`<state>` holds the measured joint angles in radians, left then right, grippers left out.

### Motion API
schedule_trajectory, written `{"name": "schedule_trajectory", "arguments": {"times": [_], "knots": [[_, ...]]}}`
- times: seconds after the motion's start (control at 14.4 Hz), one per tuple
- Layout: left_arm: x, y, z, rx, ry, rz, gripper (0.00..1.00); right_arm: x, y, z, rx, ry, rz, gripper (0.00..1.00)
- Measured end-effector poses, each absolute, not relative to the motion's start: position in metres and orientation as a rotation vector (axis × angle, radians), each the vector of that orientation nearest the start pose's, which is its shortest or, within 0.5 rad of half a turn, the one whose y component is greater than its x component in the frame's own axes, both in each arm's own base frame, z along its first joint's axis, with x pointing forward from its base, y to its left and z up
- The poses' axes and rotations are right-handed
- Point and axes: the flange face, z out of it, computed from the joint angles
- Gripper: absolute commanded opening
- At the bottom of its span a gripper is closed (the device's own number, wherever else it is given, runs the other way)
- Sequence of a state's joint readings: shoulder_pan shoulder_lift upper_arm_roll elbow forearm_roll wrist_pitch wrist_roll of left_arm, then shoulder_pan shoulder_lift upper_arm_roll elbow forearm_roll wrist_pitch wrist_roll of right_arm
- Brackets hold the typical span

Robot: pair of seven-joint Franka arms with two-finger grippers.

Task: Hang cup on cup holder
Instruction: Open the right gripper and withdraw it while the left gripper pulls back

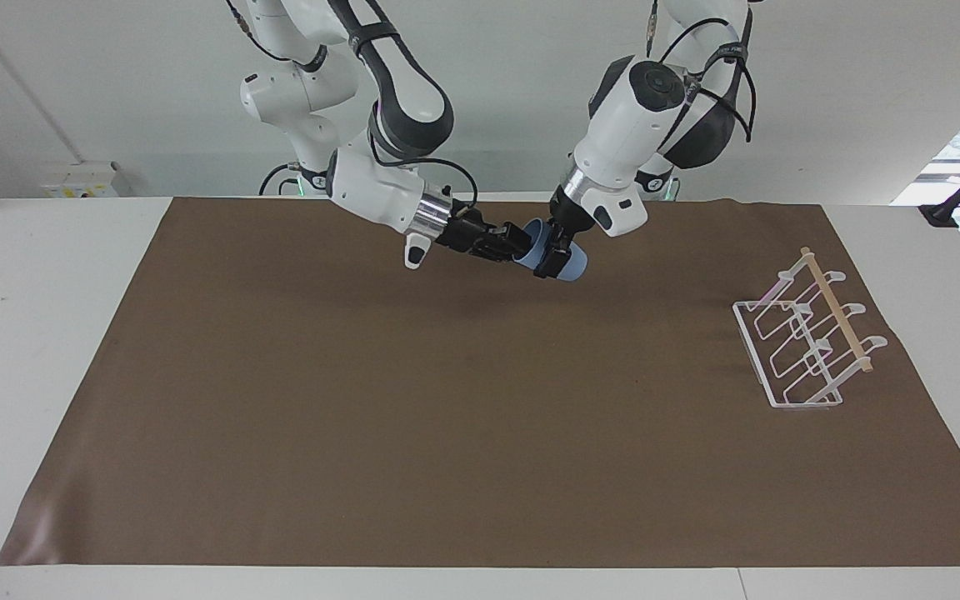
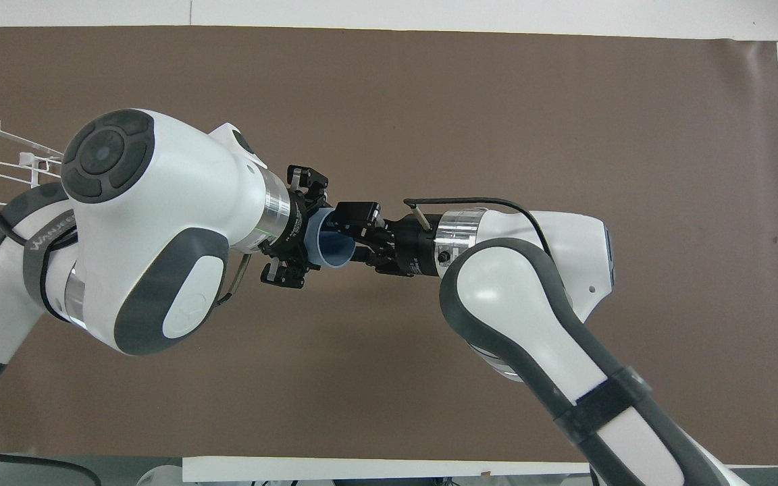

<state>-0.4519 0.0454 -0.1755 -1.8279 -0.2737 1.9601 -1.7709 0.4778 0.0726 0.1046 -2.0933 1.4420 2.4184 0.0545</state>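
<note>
Cup [image 1: 553, 260] hangs on its side above the tabletop [image 1: 480, 400], our left hand [image 1: 552, 254] clamped across its body, our right hand [image 1: 517, 244] letting go of its rim; the cup holder [image 1: 805, 342] stands toward the left arm's end.

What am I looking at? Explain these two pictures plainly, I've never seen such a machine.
These are two robot arms at one end of a white table covered by a brown mat. One picture looks at them from across the table; the other looks down from above their own end. Each arm ends in a two-finger claw. The left claw grips a light blue cup around its body, in the air over the mat. The right claw is at the cup's open rim; whether it grips is unclear. Toward the left arm's end of the mat stands a white wire cup holder with a wooden bar. Nothing hangs on it yet.
</note>
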Motion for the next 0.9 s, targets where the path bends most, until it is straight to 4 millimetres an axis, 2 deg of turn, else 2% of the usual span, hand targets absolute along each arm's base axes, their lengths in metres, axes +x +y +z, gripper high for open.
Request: {"name": "schedule_trajectory", "arguments": {"times": [0.14,0.35,0.55,0.76,0.9], "knots": [[0.473,-0.345,0.512,-2.672,-1.911,0.306,0.00,0.487,0.323,0.419,-2.005,0.552,0.156,1.00],[0.493,-0.316,0.510,-2.666,-1.890,0.243,0.00,0.498,0.311,0.428,-1.992,0.574,0.114,1.00],[0.512,-0.281,0.507,-2.661,-1.800,0.089,0.00,0.518,0.271,0.442,-1.988,0.608,0.036,1.00],[0.518,-0.261,0.507,-2.657,-1.502,-0.177,0.00,0.536,0.227,0.449,-2.085,0.538,0.010,1.00],[0.522,-0.244,0.509,-2.577,-1.295,-0.367,0.00,0.544,0.201,0.451,-2.182,0.455,0.030,1.00]]}}
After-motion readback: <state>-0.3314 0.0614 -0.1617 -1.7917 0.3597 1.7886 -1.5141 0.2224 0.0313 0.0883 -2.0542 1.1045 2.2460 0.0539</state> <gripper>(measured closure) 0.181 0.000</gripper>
